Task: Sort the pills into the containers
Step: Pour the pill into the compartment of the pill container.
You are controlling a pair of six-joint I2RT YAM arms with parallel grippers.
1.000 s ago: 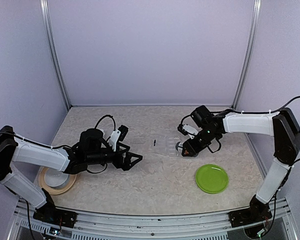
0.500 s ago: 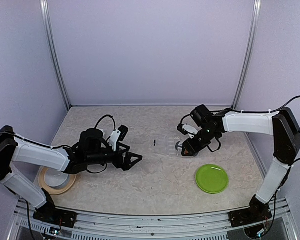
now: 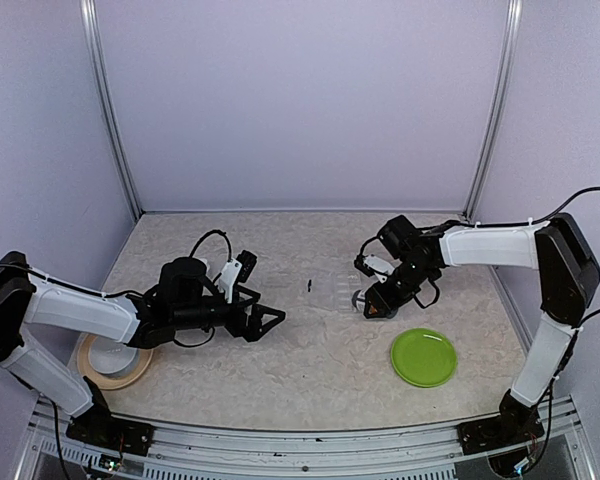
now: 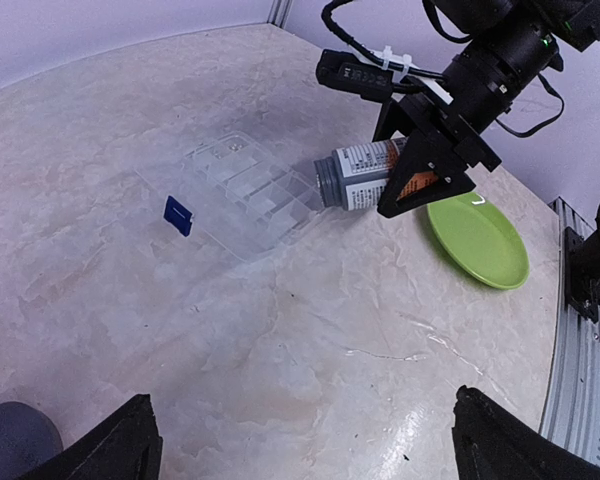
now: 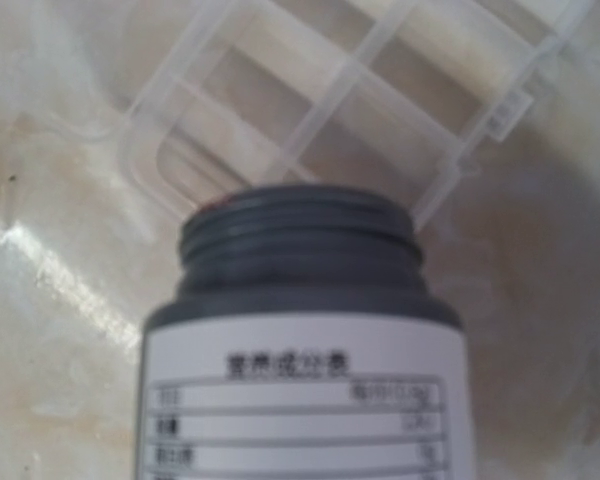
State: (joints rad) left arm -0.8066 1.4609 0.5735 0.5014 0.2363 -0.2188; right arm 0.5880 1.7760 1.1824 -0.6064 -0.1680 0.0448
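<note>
Clearly, the right pincer (image 3: 372, 299) grips the labelled bottle (image 4: 365, 172), tipped sideways with its open gray neck (image 5: 300, 245) just beside the clear compartment tray (image 4: 242, 188). The left pincer (image 3: 268, 320) hangs wide open above the bench (image 4: 310, 330), well apart from that tray.

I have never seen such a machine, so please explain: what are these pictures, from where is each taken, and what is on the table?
These are two robot arms fixed at the near edge of a table. The wide picture comes from a camera above and behind them; the other two come from cameras on the wrists. The left gripper is open and holds nothing. The right gripper grips a labelled bottle with no cap, turned on its side, open mouth toward a clear compartment tray. Also there: a green plate, a white bowl on a tan plate, and a small blue item at the tray's edge that I cannot identify.
</note>
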